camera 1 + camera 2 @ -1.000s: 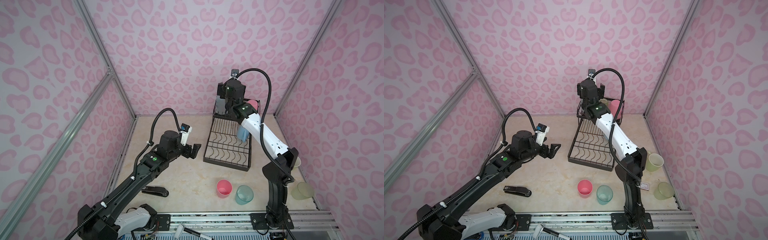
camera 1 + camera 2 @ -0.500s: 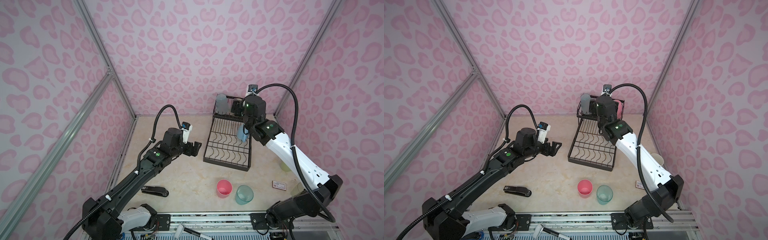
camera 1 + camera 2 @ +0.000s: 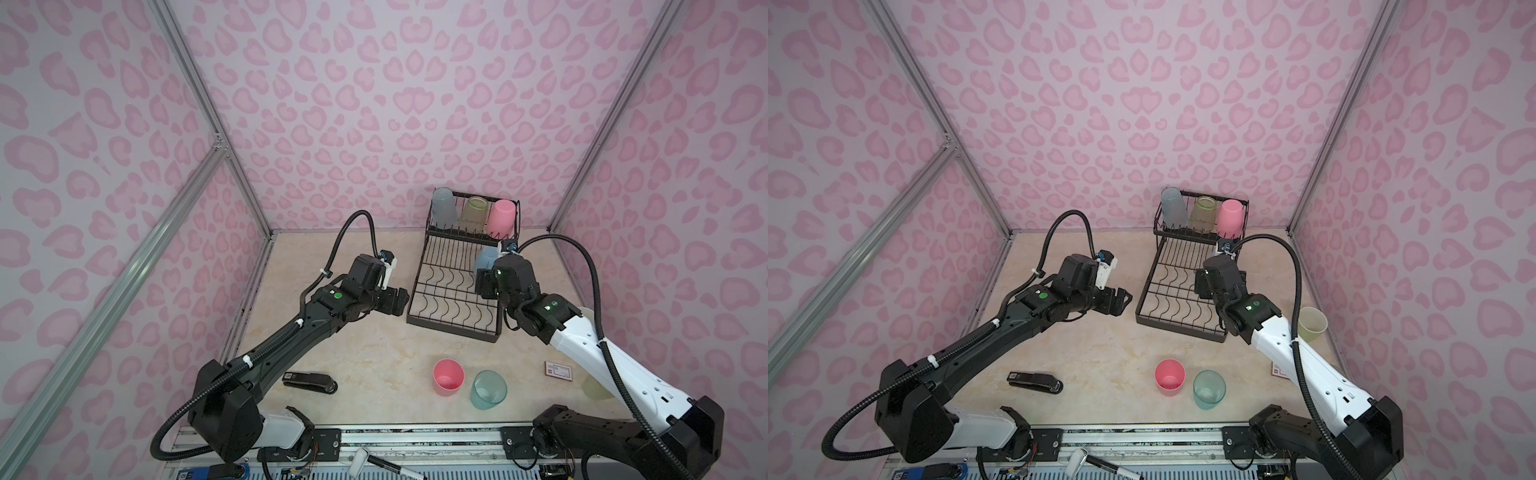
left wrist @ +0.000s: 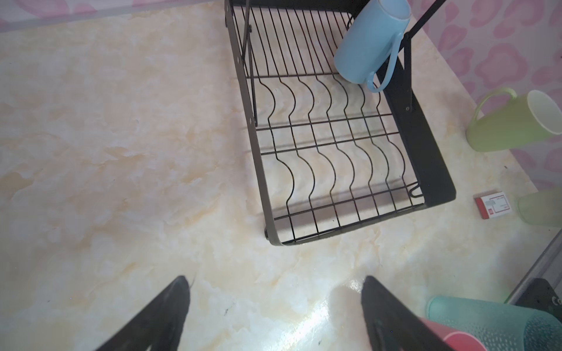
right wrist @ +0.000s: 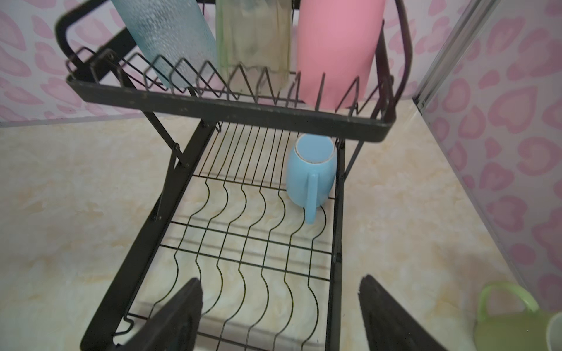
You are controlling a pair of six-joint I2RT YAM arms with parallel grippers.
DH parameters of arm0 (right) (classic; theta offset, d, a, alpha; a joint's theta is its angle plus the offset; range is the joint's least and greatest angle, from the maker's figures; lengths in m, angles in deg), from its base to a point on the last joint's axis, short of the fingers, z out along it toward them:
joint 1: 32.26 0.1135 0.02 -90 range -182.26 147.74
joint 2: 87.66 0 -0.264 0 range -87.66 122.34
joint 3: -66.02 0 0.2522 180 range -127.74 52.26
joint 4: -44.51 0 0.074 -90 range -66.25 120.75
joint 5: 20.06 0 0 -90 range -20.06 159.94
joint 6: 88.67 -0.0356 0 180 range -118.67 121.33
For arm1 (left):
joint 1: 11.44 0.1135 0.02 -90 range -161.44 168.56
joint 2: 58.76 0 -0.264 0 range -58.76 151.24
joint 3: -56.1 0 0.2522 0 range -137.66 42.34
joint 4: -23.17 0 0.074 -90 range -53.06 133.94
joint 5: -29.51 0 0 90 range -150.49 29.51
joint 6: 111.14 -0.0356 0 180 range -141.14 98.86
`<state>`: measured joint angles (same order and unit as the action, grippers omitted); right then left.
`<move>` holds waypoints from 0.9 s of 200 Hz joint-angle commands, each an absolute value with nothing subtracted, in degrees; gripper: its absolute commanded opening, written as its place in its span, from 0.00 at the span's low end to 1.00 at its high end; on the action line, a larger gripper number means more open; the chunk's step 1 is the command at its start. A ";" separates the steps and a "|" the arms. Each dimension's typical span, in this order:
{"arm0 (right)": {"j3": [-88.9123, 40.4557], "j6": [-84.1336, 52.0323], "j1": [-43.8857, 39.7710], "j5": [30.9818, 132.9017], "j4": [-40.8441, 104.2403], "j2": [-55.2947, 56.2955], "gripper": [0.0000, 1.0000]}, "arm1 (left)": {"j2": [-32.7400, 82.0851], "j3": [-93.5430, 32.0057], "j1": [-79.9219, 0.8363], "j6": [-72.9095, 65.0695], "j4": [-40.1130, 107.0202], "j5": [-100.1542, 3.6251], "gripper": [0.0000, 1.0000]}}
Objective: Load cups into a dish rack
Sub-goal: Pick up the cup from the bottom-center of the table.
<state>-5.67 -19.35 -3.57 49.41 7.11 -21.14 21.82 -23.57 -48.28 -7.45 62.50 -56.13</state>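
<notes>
I have both arms out over the counter. The dish rack sits toward 1 o'clock on it, with its raised basket at the 12 o'clock end. Three cups stand side by side in that basket: a grey-blue tumbler at 9 o'clock, a yellowish tumbler in the middle and the racked pink tumbler at 3 o'clock. A light blue mug leans tilted in the lower grid's 1 o'clock corner, its handle turned toward 6 o'clock.

The other cups are on the counter. The loose pink tumbler and a teal tumbler stand upright at the rack's 6 o'clock, close together. A yellow-green mug is at its 3 o'clock. A translucent green tumbler is just beside a small red-and-white card. A black stapler lies out at 7 o'clock.

My left gripper hangs over bare counter at the rack's 9 o'clock, released and empty. My right gripper hovers above the lower grid's 3 o'clock side, jaws spread, nothing between them
</notes>
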 commanded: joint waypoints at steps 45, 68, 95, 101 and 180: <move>6.49 -23.34 -11.07 58.24 14.16 -24.21 0.79 | 30.13 -29.44 -58.83 -10.10 70.24 -58.74 0.83; 8.69 -22.70 -13.36 59.10 14.79 -24.93 0.79 | 30.41 -29.62 -61.86 -10.10 71.67 -58.55 0.78; 11.09 -20.86 -16.66 62.53 16.29 -26.29 0.79 | 29.57 -28.38 -65.66 -9.94 72.84 -58.90 0.77; 11.51 -20.32 -17.48 63.34 16.48 -26.52 0.79 | 29.34 -28.24 -66.63 -10.10 73.26 -59.00 0.76; 16.55 -20.25 -22.31 69.33 19.62 -31.30 0.79 | 34.92 -32.87 -75.24 -10.66 79.64 -62.47 0.65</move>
<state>15.29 -20.07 -22.15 67.24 17.56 -29.64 32.57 -30.46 -73.79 -10.29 76.31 -59.85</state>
